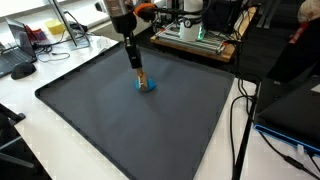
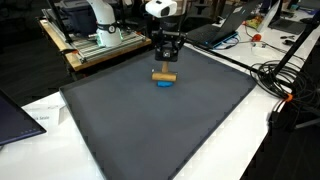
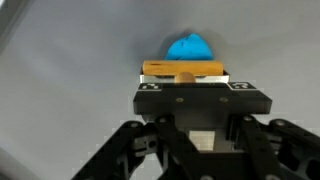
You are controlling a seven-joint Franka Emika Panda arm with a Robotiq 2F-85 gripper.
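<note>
A short wooden roller with a handle (image 2: pixel 164 74) lies level just above a small blue object (image 2: pixel 164 82) on the dark grey mat (image 2: pixel 150 125). My gripper (image 2: pixel 164 65) comes straight down onto the roller and is shut on it. In an exterior view the roller (image 1: pixel 142 77) and the blue object (image 1: pixel 146 86) sit towards the mat's far middle, below the gripper (image 1: pixel 139 68). In the wrist view the roller (image 3: pixel 183 70) shows past the black gripper body (image 3: pixel 200 98), with the blue object (image 3: pixel 188 47) beyond it. The fingertips themselves are hidden in the wrist view.
The mat (image 1: pixel 120 130) covers most of a white table (image 1: pixel 40 125). A laptop (image 2: pixel 15 115) lies at one corner. Cables (image 2: pixel 285 80) trail along one side. The robot base (image 2: pixel 95 20) and lab equipment (image 1: pixel 195 30) stand behind the mat.
</note>
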